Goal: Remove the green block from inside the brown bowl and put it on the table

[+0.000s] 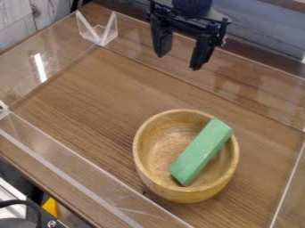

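The green block (201, 152) lies tilted inside the brown bowl (156, 146), one end resting up on the bowl's right rim. The bowl sits on the table (107, 98) toward the front right. My gripper (179, 52) hangs well above and behind the bowl, near the back of the table, pointing down. Its two black fingers stand apart with nothing between them.
Clear acrylic walls (71, 169) run around the table's edges. A small clear plastic bracket (98, 28) stands at the back left corner. Bare tabletop stretches to the left of the bowl and behind it.
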`<state>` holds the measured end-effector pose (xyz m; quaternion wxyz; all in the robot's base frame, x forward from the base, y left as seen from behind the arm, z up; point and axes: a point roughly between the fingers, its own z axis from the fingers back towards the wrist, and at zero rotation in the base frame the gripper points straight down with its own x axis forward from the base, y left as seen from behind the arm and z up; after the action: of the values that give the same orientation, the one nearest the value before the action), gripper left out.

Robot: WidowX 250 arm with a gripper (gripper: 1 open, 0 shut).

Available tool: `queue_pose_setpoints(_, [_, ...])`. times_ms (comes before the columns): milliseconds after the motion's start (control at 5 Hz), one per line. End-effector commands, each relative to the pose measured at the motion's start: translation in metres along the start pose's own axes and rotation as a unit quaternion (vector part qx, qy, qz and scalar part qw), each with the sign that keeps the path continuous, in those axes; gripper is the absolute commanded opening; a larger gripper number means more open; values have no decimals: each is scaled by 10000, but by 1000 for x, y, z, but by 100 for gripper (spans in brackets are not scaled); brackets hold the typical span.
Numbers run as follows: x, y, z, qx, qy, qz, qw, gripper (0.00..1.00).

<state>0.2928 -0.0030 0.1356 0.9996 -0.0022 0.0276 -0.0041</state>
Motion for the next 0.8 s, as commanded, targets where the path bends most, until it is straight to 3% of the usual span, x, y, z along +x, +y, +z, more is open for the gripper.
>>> queue_pose_setpoints(0, [-7,-9,-7,-26,26,0,10000,100])
queue_pose_setpoints(400, [-23,-55,-34,-78,167,-572,9982,100])
queue_pose_setpoints(600, [-31,-91,-44,-83,180,-932,9955,0])
